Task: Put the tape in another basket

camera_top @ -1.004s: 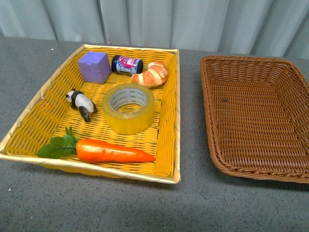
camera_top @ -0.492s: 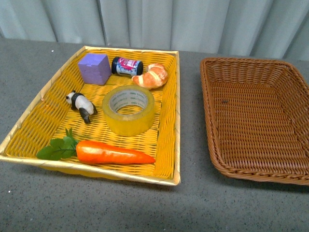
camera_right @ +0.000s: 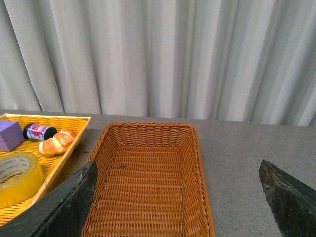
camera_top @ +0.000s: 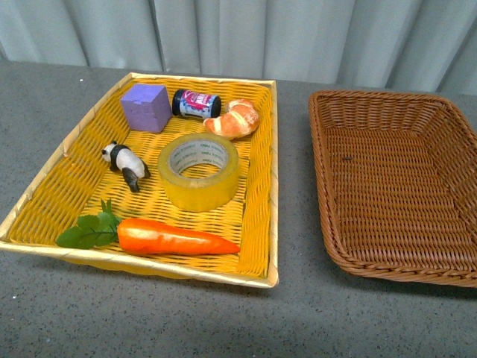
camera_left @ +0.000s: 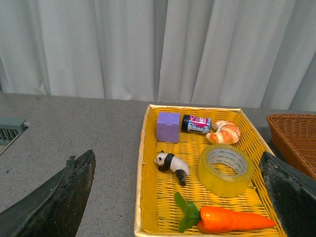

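The tape (camera_top: pixel 198 170) is lying flat, hole upward, in the middle of the yellow tray (camera_top: pixel 67 186), which is filling the left half of the front frame. A panda figure (camera_top: pixel 125 163) is standing to the left of the roll, apart from it. A carrot (camera_top: pixel 175 236) with green leaves is lying below it along the tray's lower edge. A croissant (camera_top: pixel 235 118) is sitting just above the roll, so near that I cannot tell whether they are touching. Left of the croissant a small dark jar (camera_top: pixel 196 102) is lying on its side, and a purple cube (camera_top: pixel 145 107) is sitting in the tray's upper left corner.

The brown basket (camera_top: pixel 395 186) is resting on the grey desk (camera_top: pixel 149 313) at the right of the frame, a strip of desk separating it from the tray.

The left pincer (camera_left: pixel 175 157) is hanging released, its dark fingers (camera_left: pixel 74 182) spread wide, with the tray and the tape showing between them. The right pincer (camera_right: pixel 177 165) is hanging released too, its fingers (camera_right: pixel 74 197) framing the brown basket
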